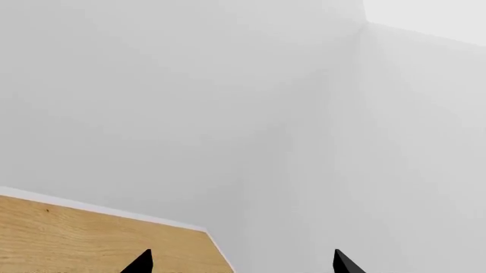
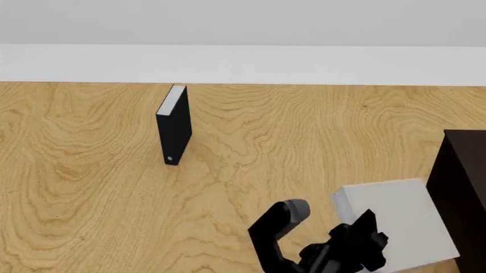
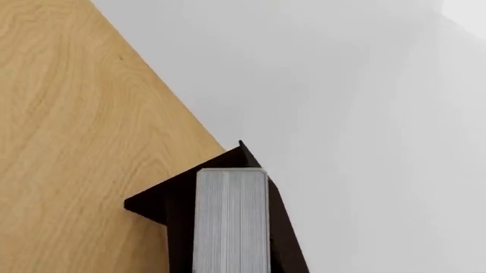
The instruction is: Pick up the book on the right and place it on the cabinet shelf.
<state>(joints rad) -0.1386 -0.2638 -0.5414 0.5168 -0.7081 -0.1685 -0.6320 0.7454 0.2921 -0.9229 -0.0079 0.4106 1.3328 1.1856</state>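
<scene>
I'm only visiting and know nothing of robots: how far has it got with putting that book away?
Lifting looks done: the thick light grey hardcover book is off the wooden table, apparently held by the right gripper. It hangs beside the very dark brown wooden cabinet. Setting it on the shelf and letting go remain.

Book (image 2: 395,219): plain light grey hardcover, fairly thick, white page edges (image 3: 231,222) visible, tilted above the wood tabletop. It sat just beside the cabinet shelf (image 2: 463,187), a very dark brown, flat-boarded unit at the table's right edge.

cabinet (image 2: 463,187) cut off, right gripper (image 2: 357,244) partly hidden
</scene>
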